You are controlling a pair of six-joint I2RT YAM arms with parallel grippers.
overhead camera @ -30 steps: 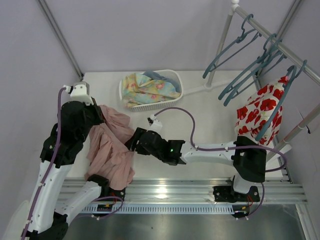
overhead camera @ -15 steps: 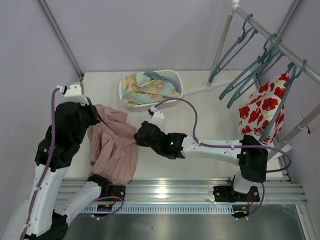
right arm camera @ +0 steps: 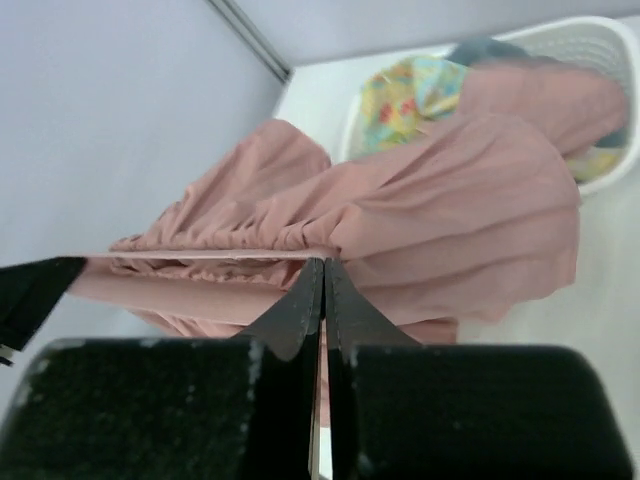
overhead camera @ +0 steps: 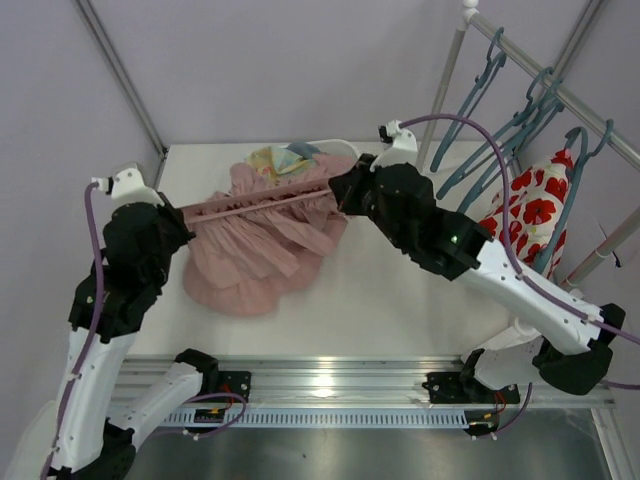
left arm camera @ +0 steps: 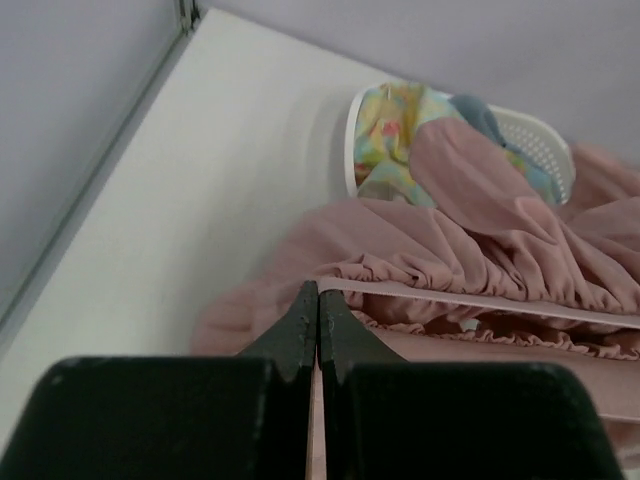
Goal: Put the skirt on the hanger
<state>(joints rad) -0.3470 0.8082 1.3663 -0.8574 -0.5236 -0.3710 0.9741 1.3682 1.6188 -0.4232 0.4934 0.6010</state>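
Skirt [overhead camera: 262, 240] stretched taut between both arms.
Left gripper [left arm camera: 318, 300] and right gripper [right arm camera: 323, 272] each have jaws clamped on its waistband above the worktop's [overhead camera: 400, 290] far left corner, hem resting on the worktop; teal hangers [overhead camera: 530, 108] hang past the right edge.

Both units inspected: left arm [overhead camera: 135, 265] and right arm [overhead camera: 425, 225] have bulky matte black joint housings and smooth white link shells. A purple cable [overhead camera: 89, 212] runs along each, ending at a white connector cap [overhead camera: 125, 182]. Green indicator light [overhead camera: 453, 239] on right arm. Left gripper [left arm camera: 318, 292] and right gripper [right arm camera: 323, 264]: black tapered fingers
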